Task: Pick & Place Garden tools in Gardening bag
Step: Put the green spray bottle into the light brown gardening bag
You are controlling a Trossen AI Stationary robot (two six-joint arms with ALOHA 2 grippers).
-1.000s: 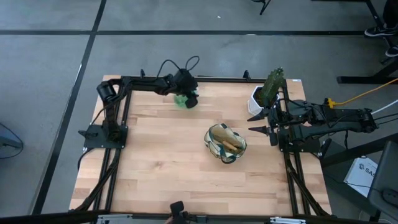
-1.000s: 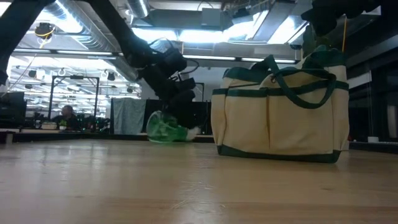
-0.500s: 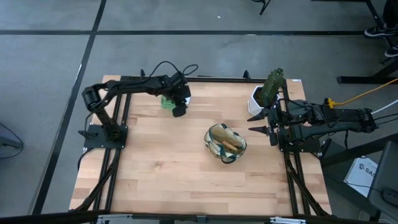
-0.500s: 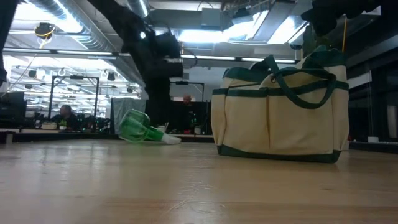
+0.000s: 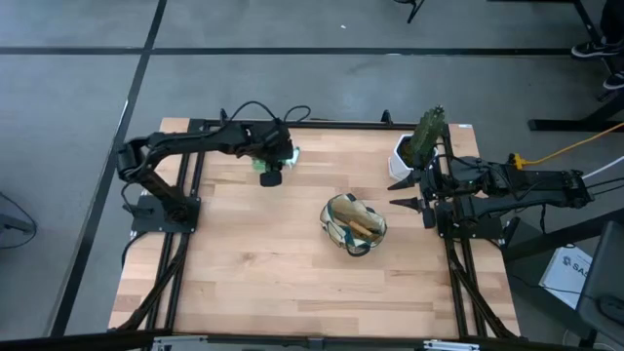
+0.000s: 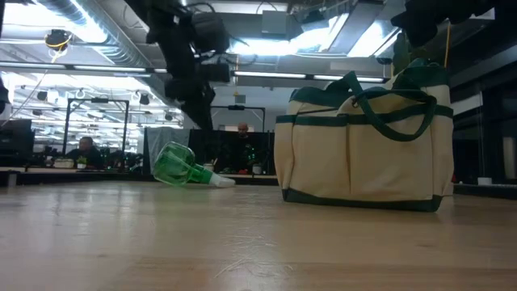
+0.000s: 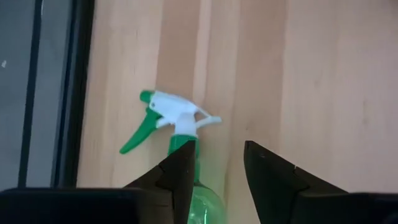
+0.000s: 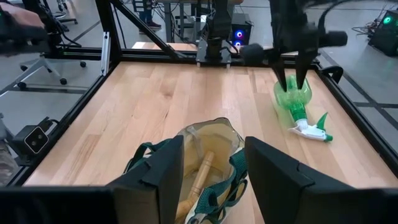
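Note:
The green spray bottle (image 6: pixel 179 167) lies on its side on the table near the far edge, its white and green spray head (image 7: pixel 173 115) on the wood. It also shows in the high view (image 5: pixel 279 155). My left gripper (image 7: pixel 217 163) is open and hangs above the bottle's neck, clear of it (image 6: pixel 203 121). The beige gardening bag (image 5: pixel 353 223) with green trim stands right of the table's middle, with a wooden handle (image 8: pixel 201 173) inside. My right gripper (image 5: pixel 404 192) is open and waits to the right of the bag.
A white pot with a green plant (image 5: pixel 417 142) stands at the far right corner, behind my right gripper. Bare wood lies between the bottle and the bag (image 6: pixel 363 141) and across the near half. The black frame rail (image 7: pixel 74 93) runs close behind the bottle.
My left gripper has gone toward the table's left edge and then up, off the spray bottle. The bottle has shifted toward the left edge with it and now lies still on its side, with the gripper above it.

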